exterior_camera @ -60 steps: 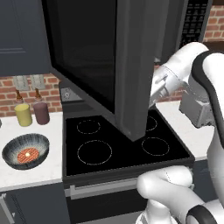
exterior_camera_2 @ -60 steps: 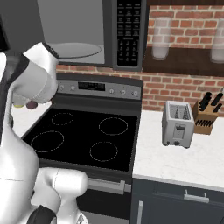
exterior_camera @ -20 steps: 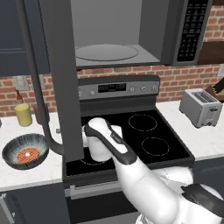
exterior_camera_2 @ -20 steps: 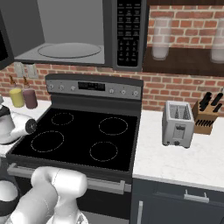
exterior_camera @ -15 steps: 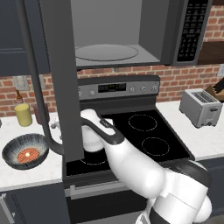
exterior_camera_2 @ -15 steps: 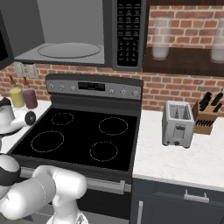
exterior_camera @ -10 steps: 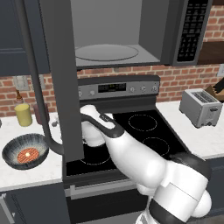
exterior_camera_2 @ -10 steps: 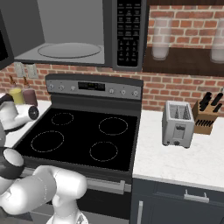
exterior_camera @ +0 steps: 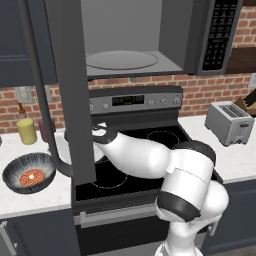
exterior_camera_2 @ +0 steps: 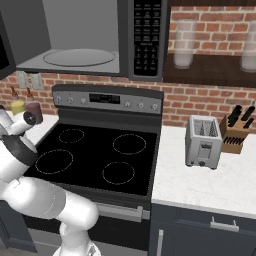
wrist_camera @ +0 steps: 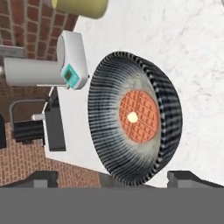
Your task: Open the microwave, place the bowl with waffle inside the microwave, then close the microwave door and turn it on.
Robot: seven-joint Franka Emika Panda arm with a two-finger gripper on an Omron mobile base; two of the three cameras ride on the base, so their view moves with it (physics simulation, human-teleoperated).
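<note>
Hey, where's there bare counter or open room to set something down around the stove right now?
Bare white counter lies in front of the toaster, between the stovetop and the knife block. The open microwave holds just its turntable. Left of the stove is crowded: bowl with waffle, yellow jar, and the swung-out microwave door.

No legible text anywhere. Microwave keypad (exterior_camera_2: 146, 31) carries rows of small white buttons, marks too small to read. Stove display (exterior_camera_2: 102, 98) shows pale characters, blurred beyond reading.

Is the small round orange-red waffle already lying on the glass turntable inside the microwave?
No, the waffle lies in the streaked round bowl on the white counter, left of the stove.
</note>
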